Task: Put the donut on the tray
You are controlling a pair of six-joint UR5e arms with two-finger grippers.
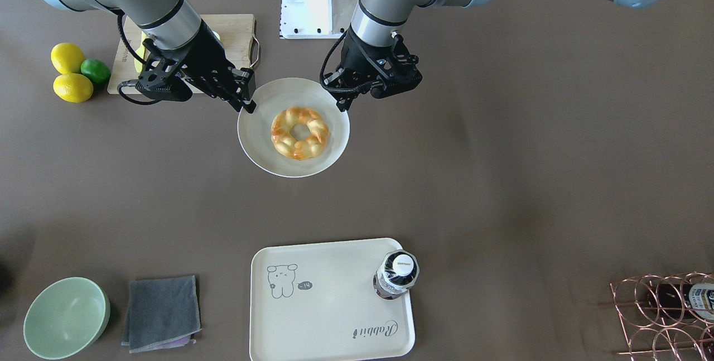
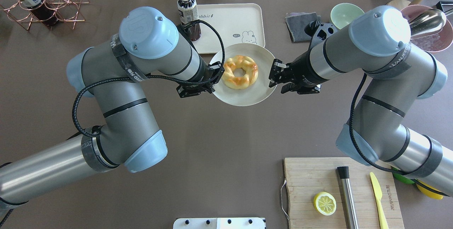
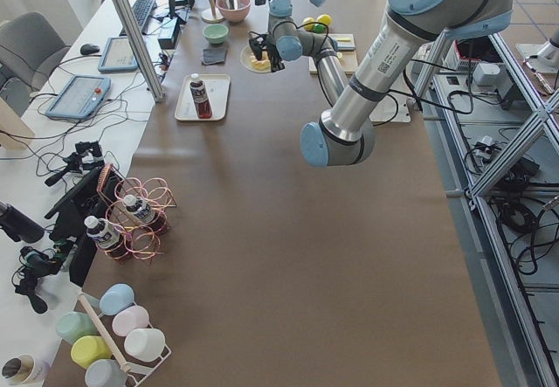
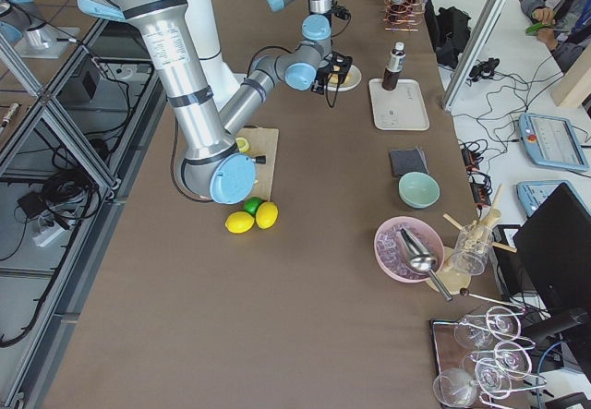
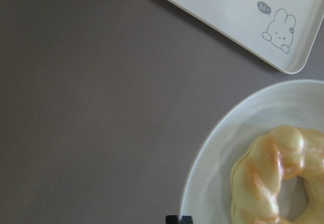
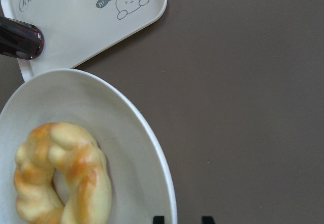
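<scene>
Here, you had the left gripper [image 5: 178,219] with its tips pressed together just where the rim of the plate [image 2: 244,102] passed between them. It seemed to be pinching that rim, though the wrist view showed only the very tips. The right gripper [image 6: 183,219] stood at the opposite rim with its jaws spread, one tip inside the rim and one outside it. Between the two lay the donut [image 2: 230,77], flat on the middle of the plate and touched by neither. From the left gripper it lay toward the robot's right, from the right gripper toward the robot's left, and the left tips were slightly the nearer. Being a ring, it offered you no long axis to align with. The plate looked raised off the table [image 2: 219,144]: from overhead its far rim covered the near edge of the tray [image 2: 231,20], yet the front view showed bare table between them. The tray lay beyond the plate, away from the robot, with a bottle [image 2: 187,9] standing on its left end. The spread right gripper probably suited the pick better.
</scene>
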